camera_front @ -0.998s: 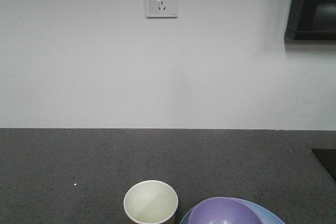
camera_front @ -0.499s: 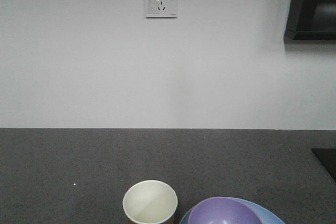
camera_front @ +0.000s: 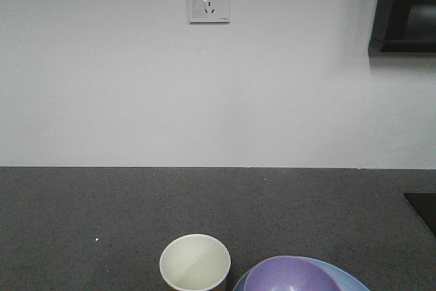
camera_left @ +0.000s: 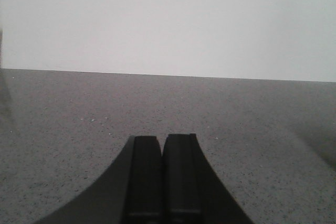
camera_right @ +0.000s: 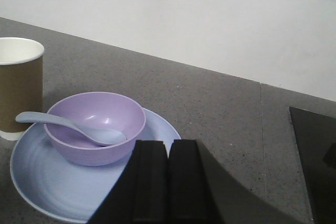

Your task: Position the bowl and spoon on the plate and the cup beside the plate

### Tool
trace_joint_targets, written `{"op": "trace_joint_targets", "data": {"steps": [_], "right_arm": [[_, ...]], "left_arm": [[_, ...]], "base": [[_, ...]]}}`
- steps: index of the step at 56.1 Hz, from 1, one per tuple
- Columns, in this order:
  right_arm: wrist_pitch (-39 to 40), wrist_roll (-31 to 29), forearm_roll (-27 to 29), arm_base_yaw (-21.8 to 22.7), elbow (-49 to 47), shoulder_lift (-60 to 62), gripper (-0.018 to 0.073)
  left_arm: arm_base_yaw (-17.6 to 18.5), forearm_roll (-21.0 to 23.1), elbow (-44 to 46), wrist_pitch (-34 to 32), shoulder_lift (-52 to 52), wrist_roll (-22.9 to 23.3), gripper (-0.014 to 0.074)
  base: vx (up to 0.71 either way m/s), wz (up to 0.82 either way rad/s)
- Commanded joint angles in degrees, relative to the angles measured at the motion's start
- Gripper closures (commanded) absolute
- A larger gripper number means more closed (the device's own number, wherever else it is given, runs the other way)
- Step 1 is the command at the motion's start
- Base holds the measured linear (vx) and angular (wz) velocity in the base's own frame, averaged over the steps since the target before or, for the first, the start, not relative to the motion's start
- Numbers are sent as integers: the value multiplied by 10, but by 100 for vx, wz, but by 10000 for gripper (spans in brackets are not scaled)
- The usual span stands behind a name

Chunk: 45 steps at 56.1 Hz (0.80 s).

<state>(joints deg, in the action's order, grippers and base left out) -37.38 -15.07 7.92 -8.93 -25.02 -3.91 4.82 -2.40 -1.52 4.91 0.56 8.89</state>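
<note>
Both sets of jaws are pressed together and grip nothing: the left gripper (camera_left: 163, 177) sits low over bare grey worktop (camera_left: 79, 129), the right gripper (camera_right: 168, 182) just in front of the plate (camera_right: 47, 192). On that plate sits the bowl (camera_right: 94, 129), upright. Inside it lies the spoon (camera_right: 73, 127), its scoop down in the bowl's bottom and its handle slanting up over the rim toward the cup (camera_right: 18, 87). That cup stands upright just beside the plate.

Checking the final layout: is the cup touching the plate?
Cannot tell. In the right wrist view the cup stands right at the plate rim, its base overlapping it; no gap or contact shows.
</note>
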Motion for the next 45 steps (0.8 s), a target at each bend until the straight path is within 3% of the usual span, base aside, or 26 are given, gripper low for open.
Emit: {"op": "trace_joint_targets", "data": {"steps": [1, 13, 21, 29, 37, 45], "right_arm": [[47, -5, -1, 1, -14, -9, 568], [70, -3, -1, 1, -8, -9, 568], [134, 14, 7, 1, 75, -2, 568], [230, 114, -8, 1, 186, 19, 568], [309, 238, -69, 1, 258, 42, 568], [324, 265, -79, 1, 270, 48, 568]], "left_arm": [[0, 4, 14, -49, 4, -1, 596], [0, 4, 14, -49, 4, -1, 596], [0, 4, 14, -49, 4, -1, 596], [0, 4, 14, -49, 4, -1, 596], [0, 4, 14, -49, 4, -1, 596], [0, 4, 14, -49, 4, -1, 596]], "base": [[0, 0], [0, 0], [0, 0], [0, 0], [0, 0], [0, 0]]}}
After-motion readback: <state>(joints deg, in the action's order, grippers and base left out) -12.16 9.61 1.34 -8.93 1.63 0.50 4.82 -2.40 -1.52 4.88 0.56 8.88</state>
